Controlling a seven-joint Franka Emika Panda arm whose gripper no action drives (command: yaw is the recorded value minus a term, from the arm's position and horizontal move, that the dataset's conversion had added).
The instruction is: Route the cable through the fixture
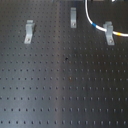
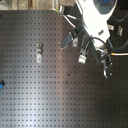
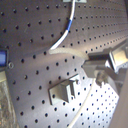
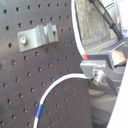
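Note:
The fixture (image 1: 73, 16), a slim straight grey clip, stands at the top middle of the first exterior view. The white cable (image 1: 92, 22) drops from that view's top edge to the fixture's right, apart from it. It then runs across the broad-headed clip (image 1: 109, 32) into its yellow stretch (image 1: 122, 33). In both wrist views my gripper (image 4: 95, 72) (image 3: 98, 70) looks shut on the cable (image 4: 60, 82). The blue band (image 3: 71, 22) lies a little way from the fingers. A grey clip (image 4: 35, 37) (image 3: 65, 89) lies beside the cable without touching it; I cannot tell which clip it is.
A longer slanted grey clip (image 1: 29, 31) stands at the first exterior view's left, and one clip (image 2: 39, 52) shows at the second exterior view's left. The white arm (image 2: 92, 20) covers the second exterior view's upper right. All sits on a black perforated board (image 1: 60, 85).

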